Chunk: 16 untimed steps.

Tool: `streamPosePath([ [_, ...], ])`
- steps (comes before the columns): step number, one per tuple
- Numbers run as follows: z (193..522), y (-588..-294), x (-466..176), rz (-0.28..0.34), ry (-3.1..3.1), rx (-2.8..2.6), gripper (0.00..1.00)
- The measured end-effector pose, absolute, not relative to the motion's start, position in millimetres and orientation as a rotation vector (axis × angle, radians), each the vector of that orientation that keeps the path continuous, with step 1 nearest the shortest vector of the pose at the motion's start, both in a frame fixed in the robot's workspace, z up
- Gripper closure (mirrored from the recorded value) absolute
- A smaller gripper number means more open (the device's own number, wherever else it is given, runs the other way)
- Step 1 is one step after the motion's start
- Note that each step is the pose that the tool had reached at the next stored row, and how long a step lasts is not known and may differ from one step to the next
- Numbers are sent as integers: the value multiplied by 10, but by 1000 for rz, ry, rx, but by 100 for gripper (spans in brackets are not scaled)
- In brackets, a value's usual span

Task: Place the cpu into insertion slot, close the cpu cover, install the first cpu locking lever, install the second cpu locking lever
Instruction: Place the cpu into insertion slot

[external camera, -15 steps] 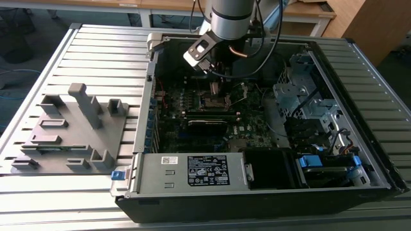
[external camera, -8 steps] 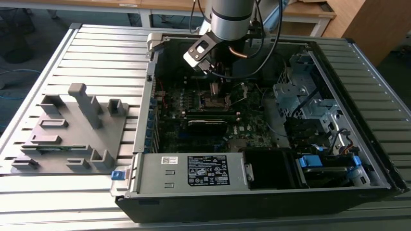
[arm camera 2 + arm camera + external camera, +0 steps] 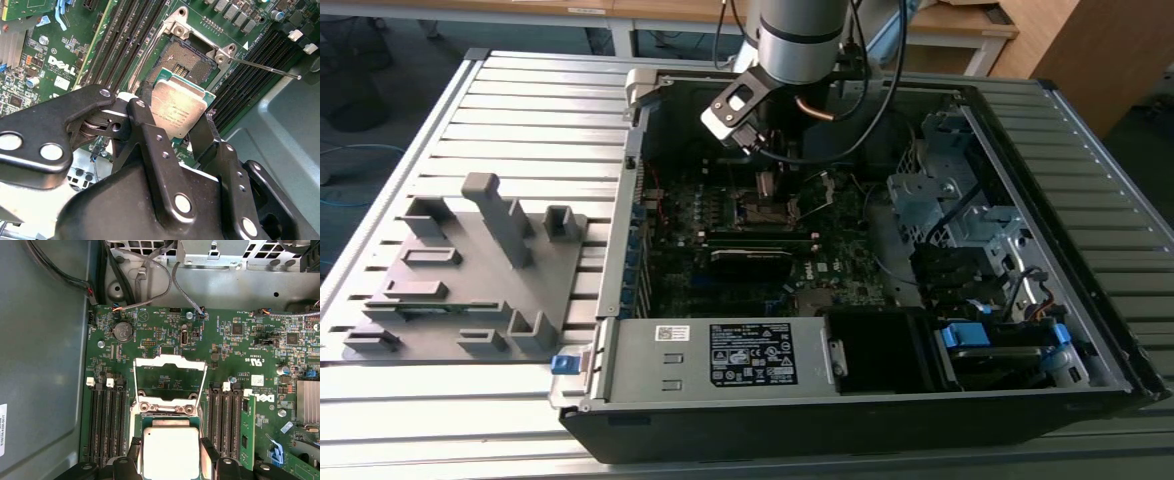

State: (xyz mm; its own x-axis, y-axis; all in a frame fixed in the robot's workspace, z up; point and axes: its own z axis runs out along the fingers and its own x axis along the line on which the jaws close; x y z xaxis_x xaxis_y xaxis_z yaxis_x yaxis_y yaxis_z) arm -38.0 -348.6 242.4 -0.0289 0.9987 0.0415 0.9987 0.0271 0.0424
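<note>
Gripper (image 3: 177, 114) pinched the cpu (image 3: 170, 452) by 2 opposite edges, holding it above the empty slot (image 3: 192, 62), with the cover (image 3: 170, 359) swung open beyond.

The insertion slot (image 3: 191, 60) lies bare and open from above, its cpu cover (image 3: 170, 361) swung back. Memory slots (image 3: 107, 425) crowd both sides, a thin locking lever (image 3: 265, 67) juts outward, and the gripper (image 3: 171, 449) clamping the cpu (image 3: 170, 457) hangs close above it.
</note>
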Motion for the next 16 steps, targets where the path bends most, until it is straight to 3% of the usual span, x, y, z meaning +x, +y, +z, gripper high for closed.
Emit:
streamPosePath([
  [16,2373,-3485,-420,-95,-2252,-2190,46],
])
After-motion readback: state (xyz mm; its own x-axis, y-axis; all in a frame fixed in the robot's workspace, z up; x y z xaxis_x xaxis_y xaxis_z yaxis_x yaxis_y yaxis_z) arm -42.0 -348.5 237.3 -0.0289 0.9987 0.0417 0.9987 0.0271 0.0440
